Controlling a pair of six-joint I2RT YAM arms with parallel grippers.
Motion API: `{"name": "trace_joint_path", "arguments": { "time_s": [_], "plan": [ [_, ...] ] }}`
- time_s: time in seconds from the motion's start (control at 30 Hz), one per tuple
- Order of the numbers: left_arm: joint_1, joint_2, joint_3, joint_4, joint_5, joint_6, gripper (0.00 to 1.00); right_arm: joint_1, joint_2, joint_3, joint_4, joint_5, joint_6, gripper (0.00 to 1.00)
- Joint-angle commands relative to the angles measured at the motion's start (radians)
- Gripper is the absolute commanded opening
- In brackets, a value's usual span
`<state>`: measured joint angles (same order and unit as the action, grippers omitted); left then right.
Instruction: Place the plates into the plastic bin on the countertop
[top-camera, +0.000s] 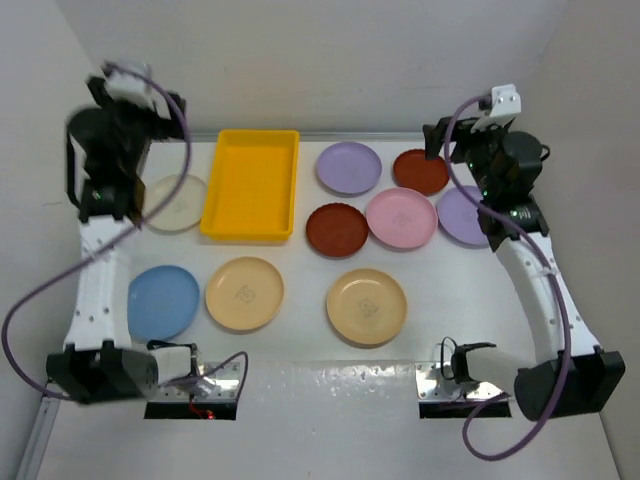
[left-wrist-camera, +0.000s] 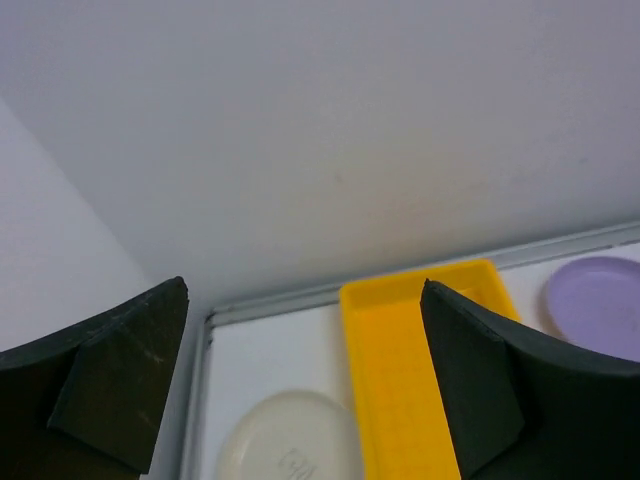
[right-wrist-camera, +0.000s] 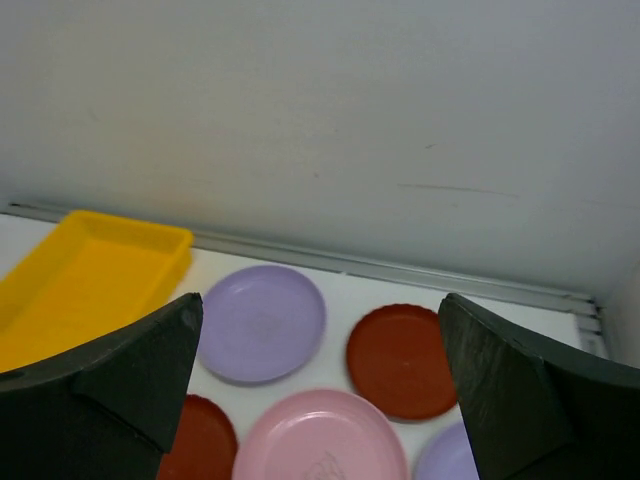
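On the white tabletop (top-camera: 300, 345), nothing done: bin (top-camera: 250, 185) at 11 o'clock empty, nine plates (top-camera: 401, 218) outside. Both wide open, holding nothing: left gripper (left-wrist-camera: 300, 400), right gripper (right-wrist-camera: 320, 385).

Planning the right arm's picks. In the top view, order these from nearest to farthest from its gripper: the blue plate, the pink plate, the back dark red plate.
From the right gripper:
1. the round dark red plastic plate, at the back right.
2. the round pink plastic plate, mid-table on the right.
3. the round blue plastic plate, near left, across the table.
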<state>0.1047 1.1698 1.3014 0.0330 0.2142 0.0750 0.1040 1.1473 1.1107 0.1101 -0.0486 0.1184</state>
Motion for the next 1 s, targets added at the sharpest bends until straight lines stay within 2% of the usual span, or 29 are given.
{"name": "trace_joint_path", "arguments": {
  "time_s": [0.0,0.03,0.07,0.13,0.2,0.3,0.33,0.37,0.43,0.5,0.67,0.73,0.83,0.97],
  "plan": [
    [0.122,0.310,0.353,-0.820,-0.007,0.004,1.00,-0.053,0.101,0.075,-0.132,-0.260,0.170,1.00],
    [0.185,0.383,0.418,-0.941,0.020,0.056,1.00,-0.052,0.153,0.096,-0.130,-0.415,0.171,1.00],
    [0.217,0.448,0.464,-1.116,0.036,0.078,0.86,-0.050,0.173,0.101,-0.138,-0.434,0.184,1.00],
    [0.313,0.508,0.426,-1.168,0.054,0.142,0.76,-0.041,0.245,0.103,-0.156,-0.451,0.288,1.00],
    [0.358,0.467,0.278,-1.107,0.019,0.172,0.76,-0.026,0.276,0.080,-0.158,-0.416,0.357,1.00],
    [0.421,0.404,0.083,-1.040,-0.074,0.247,0.79,0.025,0.305,0.044,-0.210,-0.279,0.299,1.00],
    [0.455,0.404,0.038,-1.029,-0.075,0.288,0.79,0.036,0.316,0.070,-0.313,-0.248,0.265,1.00],
    [0.469,0.404,-0.006,-0.992,-0.097,0.301,0.79,0.066,0.328,0.108,-0.355,-0.114,0.251,1.00],
    [0.512,0.404,-0.124,-0.943,-0.108,0.322,0.79,0.079,0.383,0.149,-0.491,-0.080,0.187,1.00],
    [0.536,0.404,-0.204,-0.874,-0.118,0.333,0.79,0.095,0.405,0.192,-0.535,-0.047,0.167,1.00],
    [0.587,0.442,-0.290,-0.763,-0.157,0.333,0.77,0.149,0.396,0.124,-0.523,0.038,0.168,0.95],
    [0.601,0.456,-0.310,-0.720,-0.157,0.333,0.76,0.160,0.396,0.101,-0.521,0.046,0.162,0.85],
    [0.613,0.470,-0.301,-0.699,-0.157,0.333,0.75,0.198,0.391,0.060,-0.547,0.076,0.147,0.80],
    [0.613,0.424,-0.249,-0.752,-0.046,0.373,0.75,0.238,0.364,0.020,-0.563,0.096,0.129,0.80]
  ]
}}
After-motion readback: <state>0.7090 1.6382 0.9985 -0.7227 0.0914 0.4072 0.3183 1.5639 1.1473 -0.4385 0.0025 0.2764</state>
